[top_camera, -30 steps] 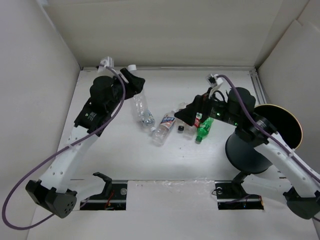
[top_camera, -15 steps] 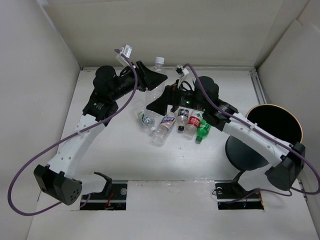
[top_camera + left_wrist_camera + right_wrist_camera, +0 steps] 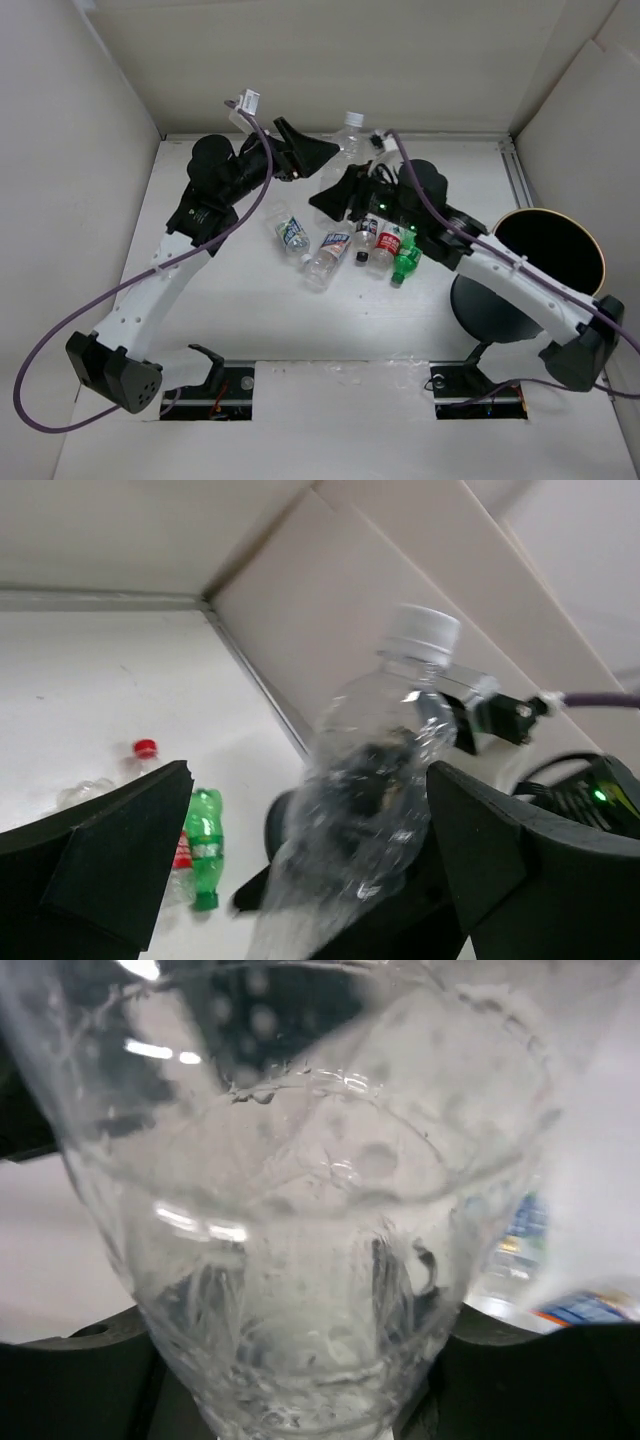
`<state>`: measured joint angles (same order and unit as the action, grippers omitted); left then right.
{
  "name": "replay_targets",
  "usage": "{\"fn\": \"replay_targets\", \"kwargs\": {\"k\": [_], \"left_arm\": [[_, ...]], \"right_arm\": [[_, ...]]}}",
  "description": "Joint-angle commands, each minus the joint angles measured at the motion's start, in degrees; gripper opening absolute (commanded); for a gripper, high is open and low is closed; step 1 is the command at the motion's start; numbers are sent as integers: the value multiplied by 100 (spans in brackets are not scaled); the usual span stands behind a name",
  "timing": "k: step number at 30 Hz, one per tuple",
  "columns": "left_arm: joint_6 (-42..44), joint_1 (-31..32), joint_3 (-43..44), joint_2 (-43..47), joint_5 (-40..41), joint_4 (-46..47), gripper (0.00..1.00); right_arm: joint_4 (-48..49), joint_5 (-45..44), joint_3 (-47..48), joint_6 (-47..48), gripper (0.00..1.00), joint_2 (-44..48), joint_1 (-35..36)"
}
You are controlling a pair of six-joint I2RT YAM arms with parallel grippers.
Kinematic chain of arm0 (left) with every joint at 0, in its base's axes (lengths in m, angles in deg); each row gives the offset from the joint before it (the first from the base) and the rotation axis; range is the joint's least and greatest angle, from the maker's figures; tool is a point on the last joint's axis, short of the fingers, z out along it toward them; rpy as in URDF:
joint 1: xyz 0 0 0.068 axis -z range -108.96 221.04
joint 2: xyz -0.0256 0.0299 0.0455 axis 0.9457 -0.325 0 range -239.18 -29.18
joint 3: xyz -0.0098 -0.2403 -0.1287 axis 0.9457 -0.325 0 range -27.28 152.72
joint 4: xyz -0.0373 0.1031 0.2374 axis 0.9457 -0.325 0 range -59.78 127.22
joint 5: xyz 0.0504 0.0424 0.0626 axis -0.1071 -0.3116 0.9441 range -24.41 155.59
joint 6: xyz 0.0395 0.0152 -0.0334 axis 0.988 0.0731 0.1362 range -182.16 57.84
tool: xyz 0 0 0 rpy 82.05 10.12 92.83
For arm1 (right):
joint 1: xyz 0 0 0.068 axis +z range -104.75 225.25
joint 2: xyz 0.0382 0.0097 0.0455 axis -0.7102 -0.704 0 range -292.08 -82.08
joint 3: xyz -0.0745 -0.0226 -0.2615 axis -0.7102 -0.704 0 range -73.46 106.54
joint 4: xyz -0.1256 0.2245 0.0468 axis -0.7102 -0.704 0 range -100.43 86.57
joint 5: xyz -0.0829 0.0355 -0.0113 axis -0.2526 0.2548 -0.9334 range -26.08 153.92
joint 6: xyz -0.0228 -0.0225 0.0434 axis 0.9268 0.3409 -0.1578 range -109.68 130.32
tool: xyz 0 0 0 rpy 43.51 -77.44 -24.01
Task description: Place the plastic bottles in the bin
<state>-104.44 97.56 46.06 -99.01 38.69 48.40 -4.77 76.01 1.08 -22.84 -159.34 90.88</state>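
Clear bottle (image 3: 347, 140), upright in mid-air, well apart from the bin (image 3: 600, 245): is passing hands, the left gripper (image 3: 320, 150) having just sprung wide while the right gripper (image 3: 336, 190) is closing narrow on its base, binning pending.

I can read no word, brand or number anywhere from here. The wrappers on the blue-and-white-label bottle (image 3: 336, 241), the red-label bottle (image 3: 389, 243) and the dark-label bottle (image 3: 292, 232) are too small to make out. The blue and orange label (image 3: 527, 1248) in my right wrist view is blurred, and the clear bottle (image 3: 375, 770) shows nothing legible.
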Motion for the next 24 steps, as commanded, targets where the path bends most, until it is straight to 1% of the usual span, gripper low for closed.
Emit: {"fn": "replay_targets", "kwargs": {"k": [1,2,3,4,5,7,8,9,11,12,13,15,17,19,21,22,23,24], "left_arm": [[256,-24,645,232,1517,-834,100],[343,-24,742,232,1816,-1054,100],[413,-24,874,232,2098,-1431,100],[483,-24,875,180,2597,-1600,100],[536,-24,936,179,2767,-1714,100],[615,-24,876,127,3022,-1856,100],[616,-24,875,127,3023,-1908,100],[616,-24,788,127,3102,-1909,100],[616,-24,568,127,3103,-1909,100],[616,-24,480,127,3103,-1909,100],[616,-24,401,127,3103,-1909,100],[616,-24,155,74,3103,-1909,100],[616,-24,40,-48,3164,-2013,100],[616,-24,40,-154,3444,-2215,100],[563,-24,40,-286,3629,-2461,100],[563,-24,40,-286,3700,-2532,100],[563,-24,40,-286,3779,-2585,100],[563,-24,-30,-339,3840,-2638,100]], "right_arm": [[-768,-1907,8,354,0,947,-343],[-1319,-2174,-62,355,0,1140,-614],[-1646,-2464,-63,355,0,1464,-782],[-1998,-3137,-11,303,0,1607,-949],[-2663,-3526,-10,163,0,1739,-1272],[-3264,-4335,60,-57,0,2090,-1573],[-3519,-4939,60,-145,0,2196,-1740],[-3939,-5197,-61,-320,0,2284,-2072],[-4232,-5637,-299,-497,0,2539,-2434],[-4399,-5866,-448,-550,0,2618,-2871],[-4462,-5920,-719,-629,0,2749,-3110],[-4619,-5921,-906,-812,0,2864,-3672],[-4796,-5921,-906,-1138,0,3083,-3832],[-4796,-6095,-1047,-1279,0,3233,-4130],[-4796,-6096,-1170,-1332,0,3348,-4333],[-4796,-5949,-1170,-1333,0,3348,-4412],[-4796,-5947,-1170,-1333,3,3348,-4492],[-4848,-5886,-1170,-1385,9,3348,-4492]]}}
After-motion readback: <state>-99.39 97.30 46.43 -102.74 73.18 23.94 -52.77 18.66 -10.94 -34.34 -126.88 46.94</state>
